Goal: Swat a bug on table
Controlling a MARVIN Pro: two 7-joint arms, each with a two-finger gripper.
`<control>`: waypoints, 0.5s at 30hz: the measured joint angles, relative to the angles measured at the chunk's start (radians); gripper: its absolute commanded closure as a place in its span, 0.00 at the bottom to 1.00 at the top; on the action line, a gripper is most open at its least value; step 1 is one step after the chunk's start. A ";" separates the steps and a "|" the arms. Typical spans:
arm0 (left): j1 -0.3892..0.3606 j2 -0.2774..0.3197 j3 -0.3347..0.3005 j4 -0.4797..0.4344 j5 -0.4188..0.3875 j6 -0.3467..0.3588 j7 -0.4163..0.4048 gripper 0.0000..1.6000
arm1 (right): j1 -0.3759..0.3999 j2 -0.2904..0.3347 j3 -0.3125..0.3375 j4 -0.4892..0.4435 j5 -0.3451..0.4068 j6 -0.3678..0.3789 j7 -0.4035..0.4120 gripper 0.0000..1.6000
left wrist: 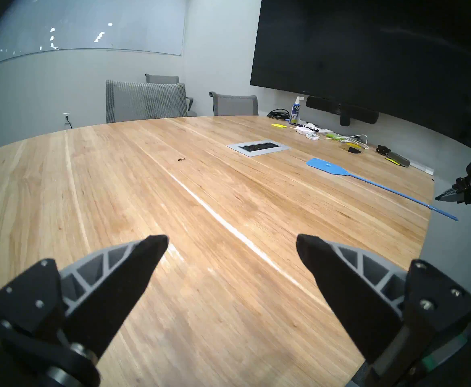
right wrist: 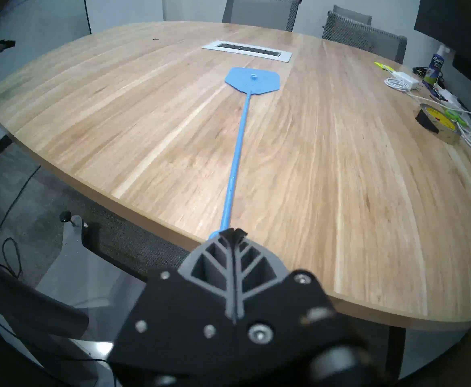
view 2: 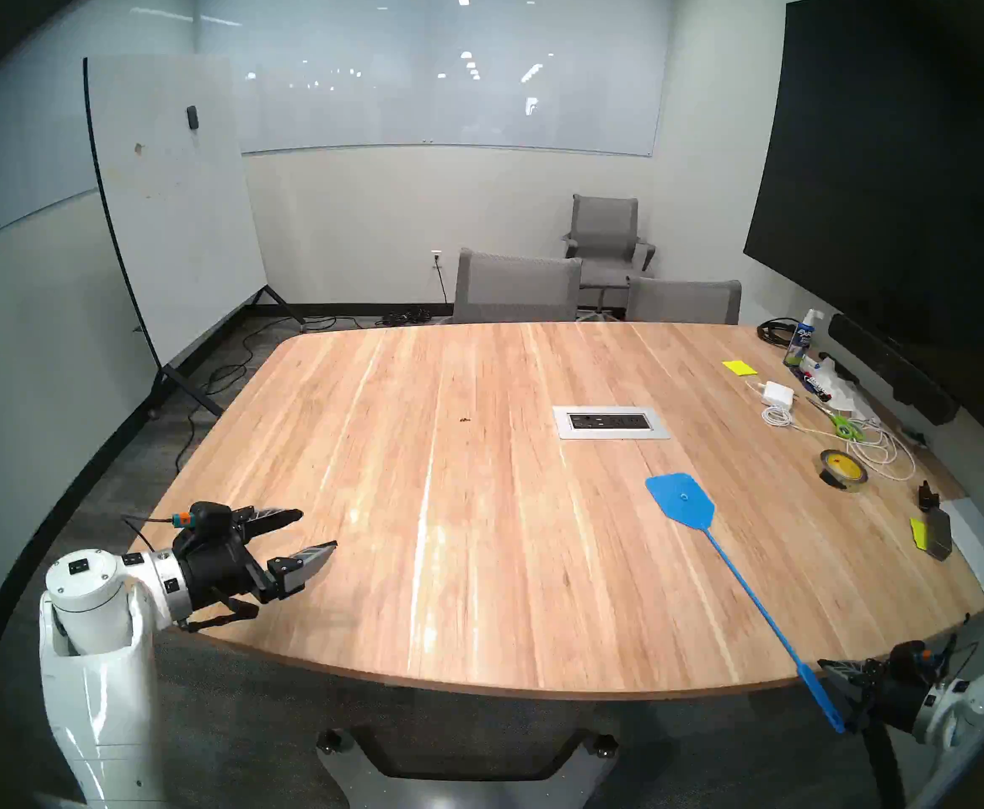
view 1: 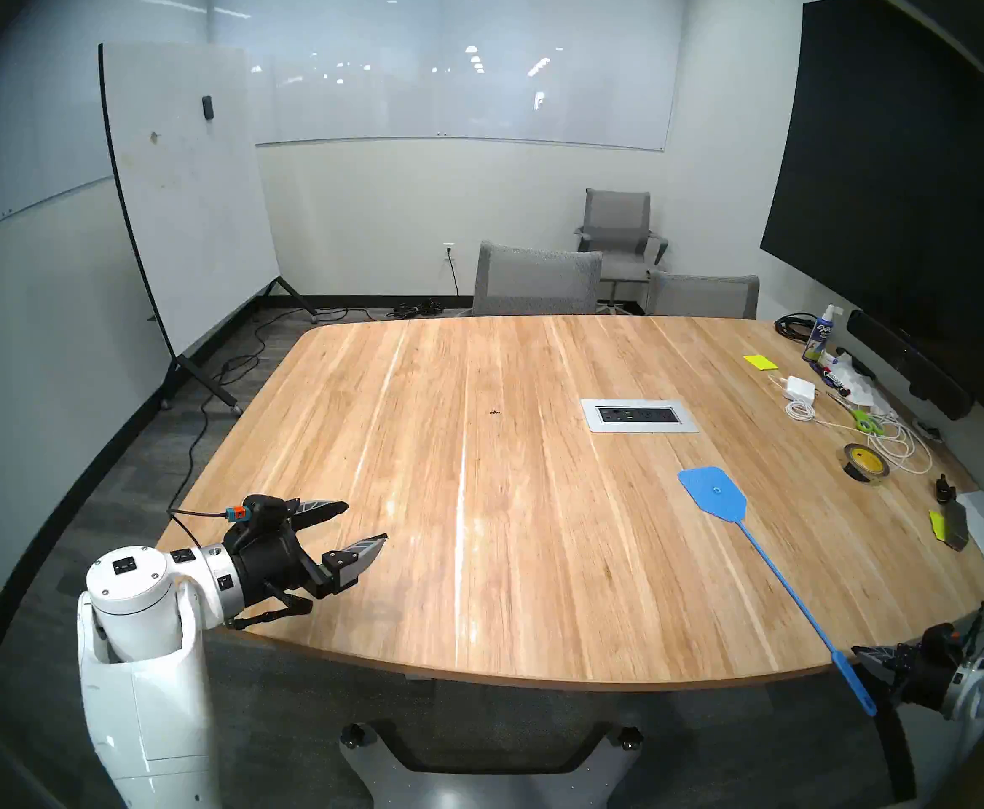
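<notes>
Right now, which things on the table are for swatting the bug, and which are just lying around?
For the job:
- bug
- blue swatter, near the right end effector, not held
- table

Just lying around:
- tape roll
- green scissors
- white charger
- spray bottle
- yellow sticky notes

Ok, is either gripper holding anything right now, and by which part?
The right gripper is shut near the fly swatter's handle, holding nothing. The left gripper is open, holding nothing.
</notes>
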 measured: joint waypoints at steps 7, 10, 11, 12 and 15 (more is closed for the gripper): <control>-0.001 -0.001 -0.001 0.000 0.001 0.000 -0.001 0.00 | 0.000 -0.007 0.011 -0.016 0.011 0.018 0.005 0.00; -0.001 -0.001 -0.001 0.000 0.002 0.000 -0.001 0.00 | -0.006 -0.015 0.023 -0.027 0.019 0.031 0.015 0.00; -0.001 -0.002 -0.001 0.000 0.002 0.000 -0.001 0.00 | -0.008 -0.018 0.027 -0.030 0.022 0.035 0.019 0.00; -0.001 -0.002 -0.001 0.000 0.002 0.000 -0.002 0.00 | -0.011 -0.021 0.032 -0.033 0.026 0.041 0.024 0.00; -0.001 -0.002 -0.001 0.000 0.003 0.000 -0.002 0.00 | -0.018 -0.030 0.048 -0.040 0.038 0.055 0.039 0.00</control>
